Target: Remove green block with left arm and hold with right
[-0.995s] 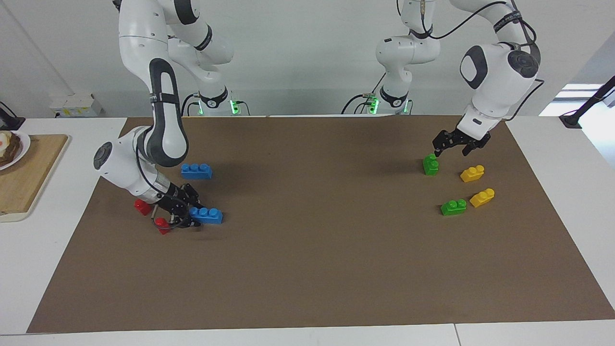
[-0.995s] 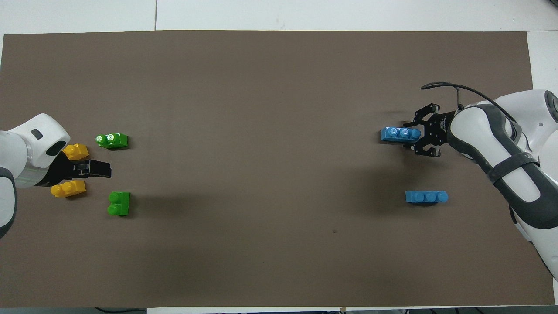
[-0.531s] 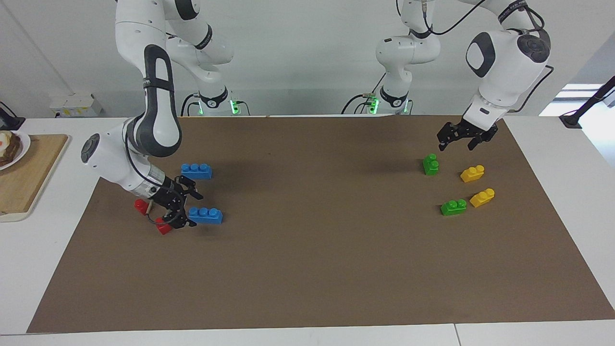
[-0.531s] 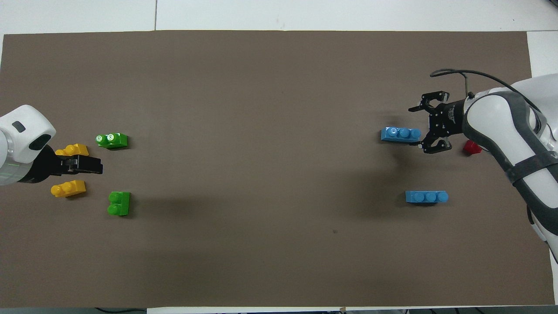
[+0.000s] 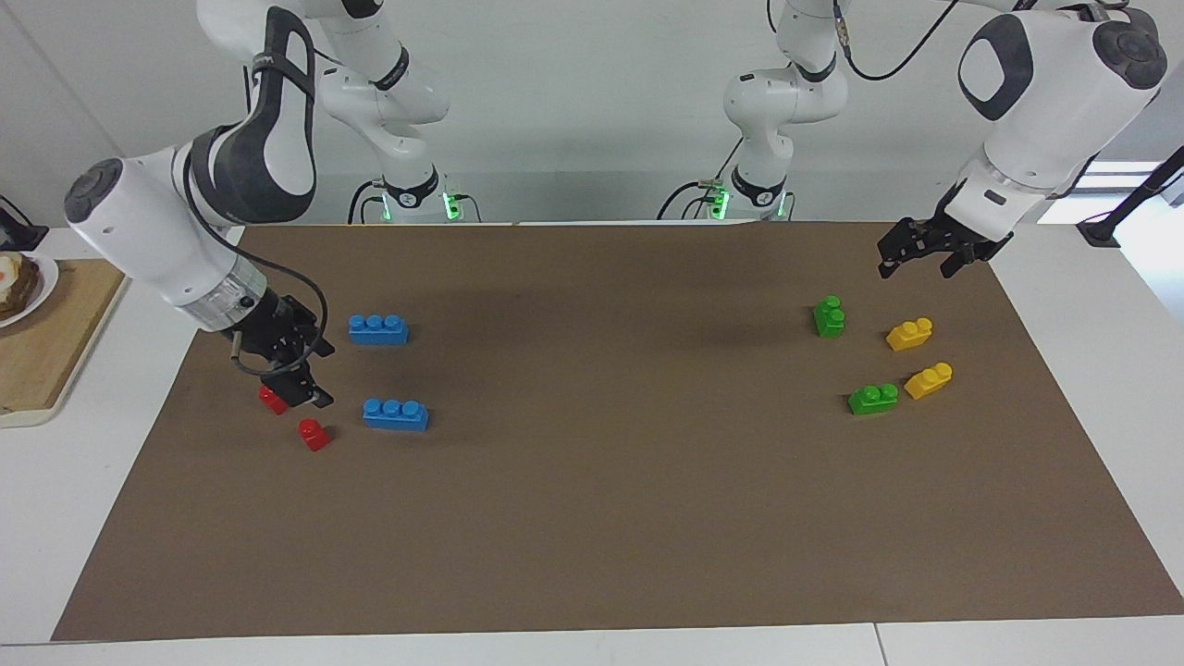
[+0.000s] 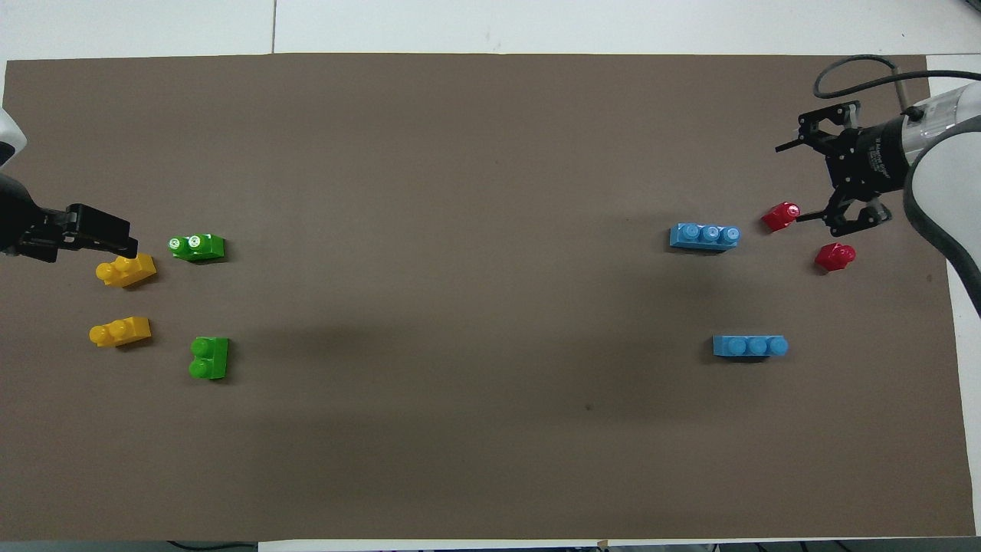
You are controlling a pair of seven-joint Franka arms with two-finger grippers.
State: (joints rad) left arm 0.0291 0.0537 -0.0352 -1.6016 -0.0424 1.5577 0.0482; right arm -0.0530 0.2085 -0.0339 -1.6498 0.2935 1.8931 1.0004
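Two green blocks lie on the brown mat [image 5: 592, 518] toward the left arm's end. One green block [image 5: 830, 316] [image 6: 208, 357] is nearer the robots. The second [image 5: 873, 399] [image 6: 197, 246] lies farther out, beside a yellow one. My left gripper [image 5: 916, 265] [image 6: 107, 236] hangs open and empty in the air over the mat's end, apart from both green blocks. My right gripper [image 5: 300, 388] [image 6: 802, 181] is open and empty above the two red blocks at the right arm's end.
Two yellow blocks [image 5: 909, 334] [image 5: 929, 380] sit beside the green ones. Two blue bricks [image 5: 378, 329] [image 5: 396, 414] and two red blocks [image 5: 272, 399] [image 5: 314, 434] lie toward the right arm's end. A wooden board [image 5: 46, 351] with a plate stands off the mat there.
The right gripper opened, left the blue brick and rose back over the red blocks. The left gripper lifted away from the nearer green block toward the mat's end.
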